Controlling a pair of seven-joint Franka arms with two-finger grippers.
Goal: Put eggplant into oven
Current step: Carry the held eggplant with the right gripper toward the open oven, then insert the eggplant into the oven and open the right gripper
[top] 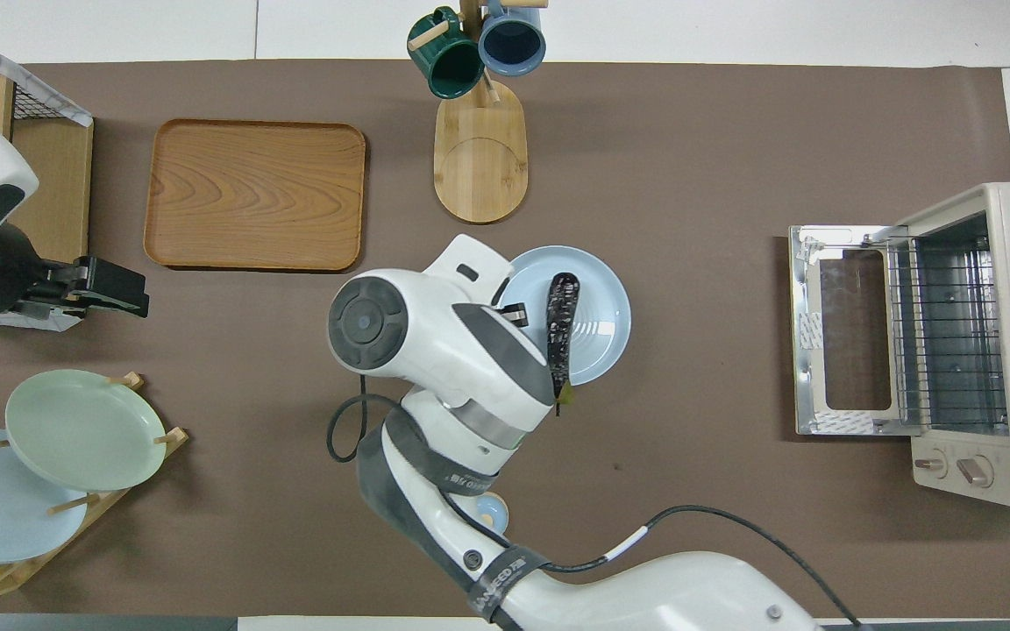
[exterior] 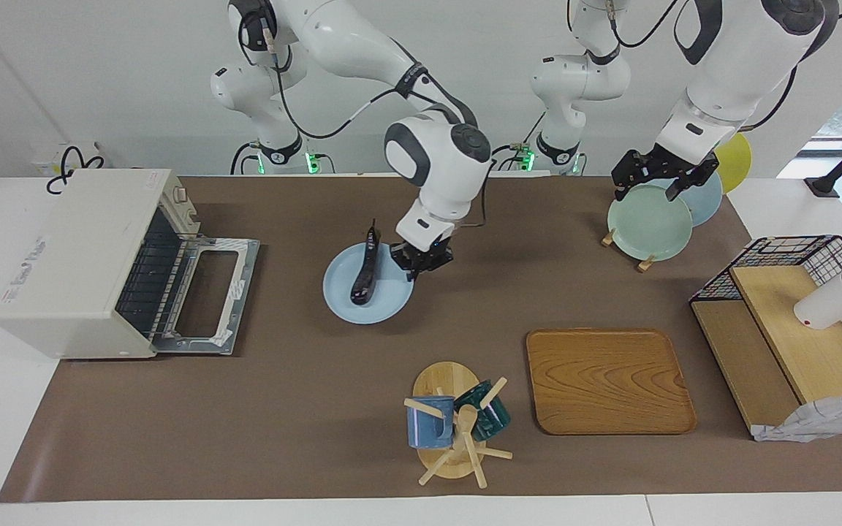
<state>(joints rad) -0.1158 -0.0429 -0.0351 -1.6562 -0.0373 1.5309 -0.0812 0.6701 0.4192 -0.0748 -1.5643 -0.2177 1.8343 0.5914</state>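
Purple-black, the eggplant (exterior: 364, 267) lies lengthwise on a pale blue plate (exterior: 377, 307) near the middle of the desk (exterior: 304, 409), its stem end tipped up over the plate's rim nearest the robots. The right hand (exterior: 421, 261) is clamped shut on that plate's rim, at the edge toward the left arm's end. The plate looks raised off the desk mat, though I cannot tell for sure. The oven (exterior: 77, 263) stands at the right arm's end of the desk, its door (exterior: 205, 296) dropped flat open and the wire rack (top: 943, 333) showing inside; the plate is well apart from it. The left hand (exterior: 655, 177) waits with fingers spread over the mat between the wooden tray and the green plate (exterior: 647, 223) in the rack at the desk's corner by its own base.
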